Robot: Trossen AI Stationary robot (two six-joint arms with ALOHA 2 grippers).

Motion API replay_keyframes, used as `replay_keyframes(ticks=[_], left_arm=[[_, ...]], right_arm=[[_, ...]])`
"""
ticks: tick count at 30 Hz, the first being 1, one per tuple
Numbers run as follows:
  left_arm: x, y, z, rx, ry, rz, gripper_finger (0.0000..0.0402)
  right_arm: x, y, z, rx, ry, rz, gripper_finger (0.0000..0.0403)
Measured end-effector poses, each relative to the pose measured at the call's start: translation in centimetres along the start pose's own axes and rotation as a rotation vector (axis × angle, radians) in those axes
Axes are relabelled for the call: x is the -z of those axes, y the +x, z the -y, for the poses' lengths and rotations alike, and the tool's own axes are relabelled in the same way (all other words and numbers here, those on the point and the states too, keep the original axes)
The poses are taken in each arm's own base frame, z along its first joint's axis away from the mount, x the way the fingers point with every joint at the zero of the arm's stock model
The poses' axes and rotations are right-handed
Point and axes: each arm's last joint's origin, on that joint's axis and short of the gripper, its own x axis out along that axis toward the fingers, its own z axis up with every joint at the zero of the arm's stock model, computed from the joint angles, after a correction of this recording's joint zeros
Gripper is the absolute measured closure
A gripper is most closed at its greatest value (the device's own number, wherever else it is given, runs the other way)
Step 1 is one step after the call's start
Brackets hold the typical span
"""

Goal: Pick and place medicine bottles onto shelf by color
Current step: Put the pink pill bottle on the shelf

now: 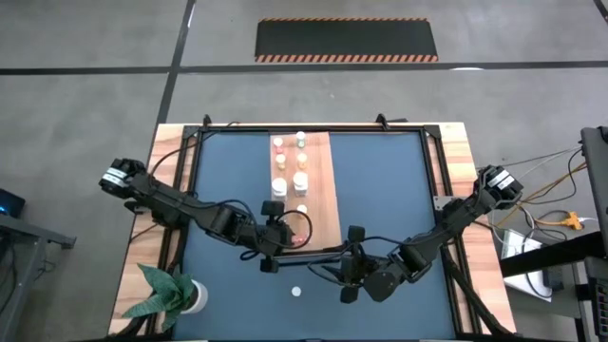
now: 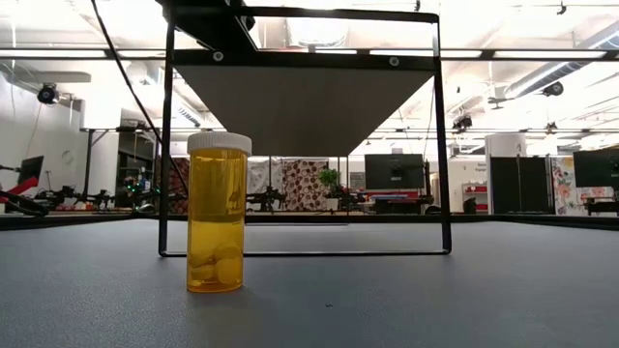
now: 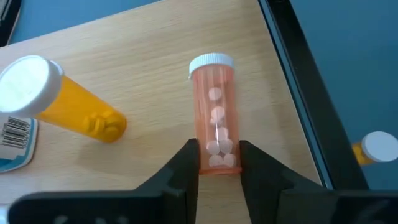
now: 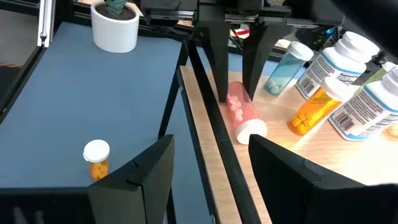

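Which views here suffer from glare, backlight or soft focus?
Low view: bright ceiling lights blow out the room behind, yet the amber pill bottle with white cap stays sharp. Left wrist view: the left gripper is soft, while the pink translucent bottle is crisp. High view: even light, tiny detail.

pale pink translucent pill bottle [image 3: 216, 115] with white cap, amber-orange plastic bottle [image 3: 68, 106], light-brown grained wooden shelf board [image 3: 149, 56], dark blue mat [image 4: 93, 93].

Bottle labels [image 4: 364, 109] too small to read
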Motion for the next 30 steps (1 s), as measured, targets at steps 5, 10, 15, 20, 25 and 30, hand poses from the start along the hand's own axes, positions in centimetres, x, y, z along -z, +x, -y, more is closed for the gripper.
replay_keyframes(ticks=[5,10,15,20,25,30], left_arm=[[-0.2,-0.5,-0.2,-0.02,0.006,0.015,0.0329],[-0.8,-1.6,-0.6,-0.073,0.025,0.083,0.0315],[-1.7,-3.0,-0.6,-0.06,0.045,0.187,0.032],[-2.4,-3.8,0.5,-0.033,0.105,0.276,0.0321],[-2.7,-4.2,1.3,-0.014,0.131,0.325,0.0322],[-2.8,-4.1,1.6,-0.009,0.127,0.341,0.0322]], right_arm=[[0.0,0.0,0.0,0.0,0.0,0.001,0.0205],[-0.4,0.0,0.3,0.091,0.042,0.048,0.0205],[-0.7,0.0,0.6,0.224,0.068,0.089,0.0205],[-0.9,0.0,0.7,0.233,0.084,0.104,0.0205],[-1.5,0.1,0.7,0.184,0.093,0.135,0.0205],[-2.3,0.0,0.5,0.111,0.074,0.184,0.0205]])
